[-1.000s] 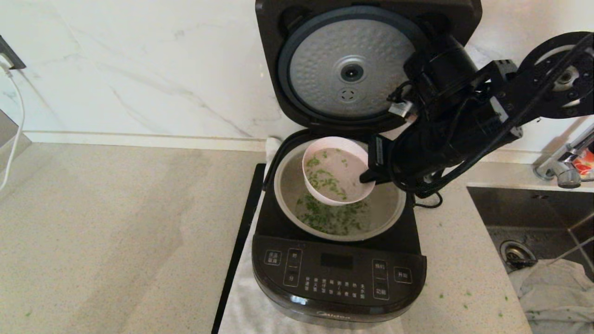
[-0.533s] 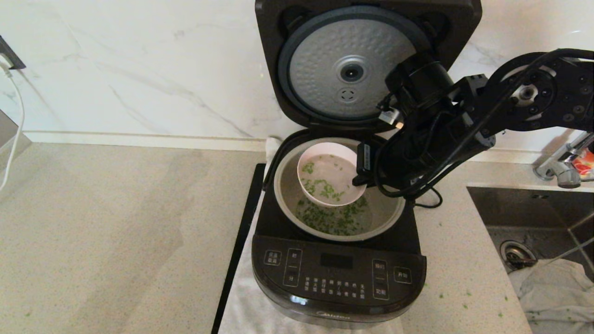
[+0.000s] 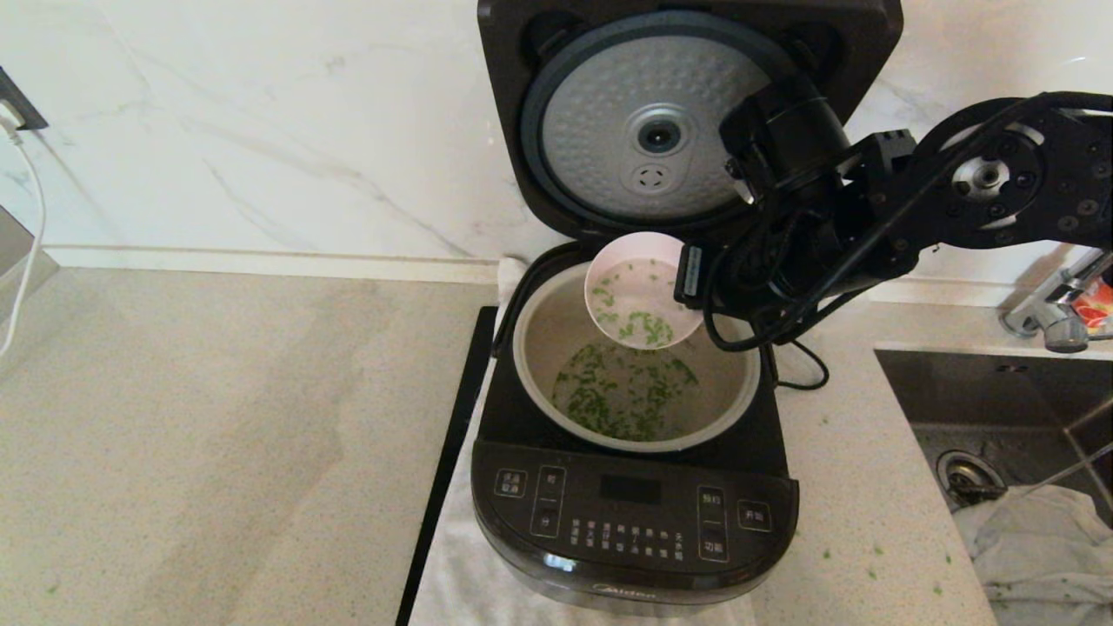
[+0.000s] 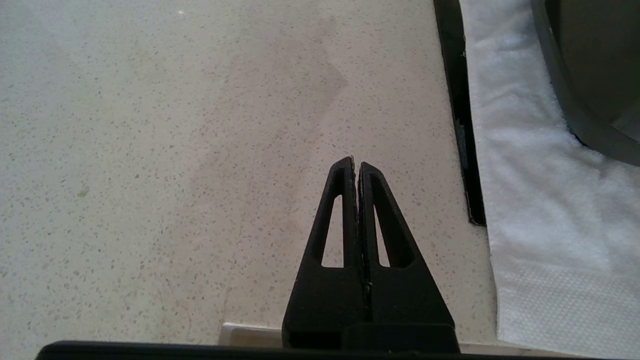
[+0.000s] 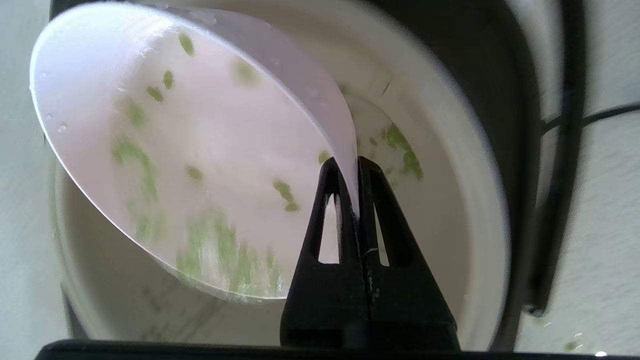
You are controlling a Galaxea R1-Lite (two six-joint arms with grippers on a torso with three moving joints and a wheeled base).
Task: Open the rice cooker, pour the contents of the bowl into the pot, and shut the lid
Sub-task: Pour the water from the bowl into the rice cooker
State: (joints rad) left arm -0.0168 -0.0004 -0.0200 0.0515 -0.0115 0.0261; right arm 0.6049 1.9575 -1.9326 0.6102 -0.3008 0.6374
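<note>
Pale pink bowl (image 3: 643,291) was tilted over the pot (image 3: 735,409), at the 12 o'clock side of its opening, its wall pinched in the closed right gripper (image 5: 357,165). Most contents (image 3: 622,402) lay in the pot; some green bits clung inside the bowl. Lid (image 3: 687,113) stood open on the rice cooker (image 3: 633,513). Judged: opening done, pouring near its end, closing left. Left gripper (image 4: 355,165) idle, shut, empty, above the counter (image 3: 217,435). Speckled beige stone; marble wall (image 3: 261,130); sink (image 3: 1000,409) at 3 o'clock.
</note>
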